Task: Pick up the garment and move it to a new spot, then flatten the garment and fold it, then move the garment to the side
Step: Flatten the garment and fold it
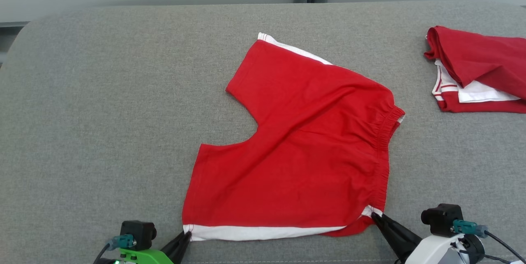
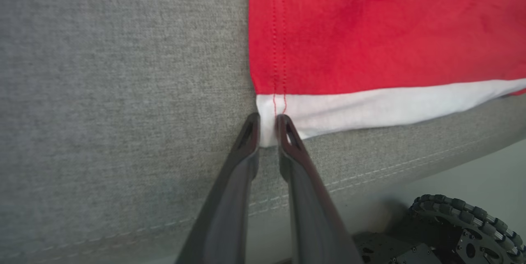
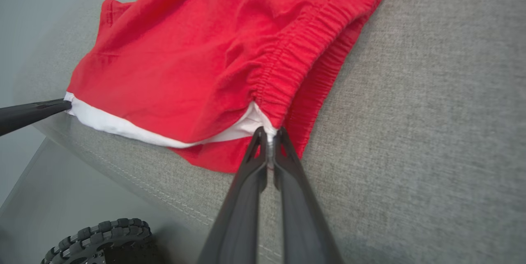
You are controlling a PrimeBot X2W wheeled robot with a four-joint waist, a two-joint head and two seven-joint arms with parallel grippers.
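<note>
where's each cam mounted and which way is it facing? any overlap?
Head view: on the head, facing forward and down at red shorts on a grey fabric surface; left gripper lower left, right gripper lower right.
Left wrist view: on the left wrist, looking along its fingers at the white hem corner they pinch; base wheel lower right.
Right wrist view: on the right wrist, looking along its fingers at the pinched waistband corner; base wheel lower left.
Shared: red shorts in all three; right wrist view also catches the left gripper's tip.
</note>
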